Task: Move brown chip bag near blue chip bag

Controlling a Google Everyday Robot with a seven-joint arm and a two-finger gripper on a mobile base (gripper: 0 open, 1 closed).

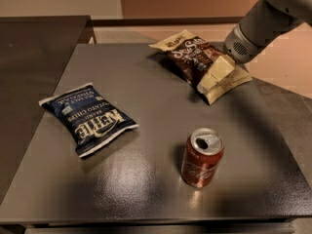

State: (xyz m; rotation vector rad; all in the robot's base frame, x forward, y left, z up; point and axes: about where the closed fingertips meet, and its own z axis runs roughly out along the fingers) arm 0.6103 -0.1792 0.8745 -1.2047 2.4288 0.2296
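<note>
The brown chip bag [186, 57] lies flat at the far right of the dark grey table [146, 94], its cream ends pointing far-left and near-right. The blue chip bag [90, 117] lies flat at the left of the table, well apart from the brown one. My gripper [214, 76], cream-coloured on a grey arm that comes in from the upper right, is low over the near-right end of the brown chip bag and covers part of it.
An open red soda can [202, 157] stands upright near the front of the table, in front of the brown bag and closer to me. A darker counter [34, 57] adjoins the table on the left. The table's right edge [273, 126] lies just beyond the brown bag.
</note>
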